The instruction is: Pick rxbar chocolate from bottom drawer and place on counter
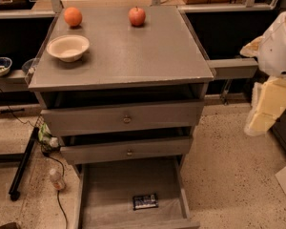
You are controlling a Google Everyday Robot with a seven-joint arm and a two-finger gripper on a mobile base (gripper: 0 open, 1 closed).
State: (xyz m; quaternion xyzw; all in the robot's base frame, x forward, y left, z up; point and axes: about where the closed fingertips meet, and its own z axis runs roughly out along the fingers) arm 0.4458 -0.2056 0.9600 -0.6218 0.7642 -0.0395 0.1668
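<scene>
Gripper [264,113] hangs at the right of the cabinet, beside and above the counter's [133,56] right edge, holding nothing.

The gripper is spread wide open; it hangs over the speckled floor, higher than a narrow side shelf [232,68]. Well apart from it, the bottom drawer [109,190] stands pulled out, and the rxbar chocolate [145,201] lies flat on its grey floor near the front edge, right of centre. Above are two knobbed drawers [127,119], each slightly open. On the counter, a cream bowl [67,47] sits near the left edge, an orange [72,16] at the back left corner, and an apple [137,16] by the back edge.
</scene>
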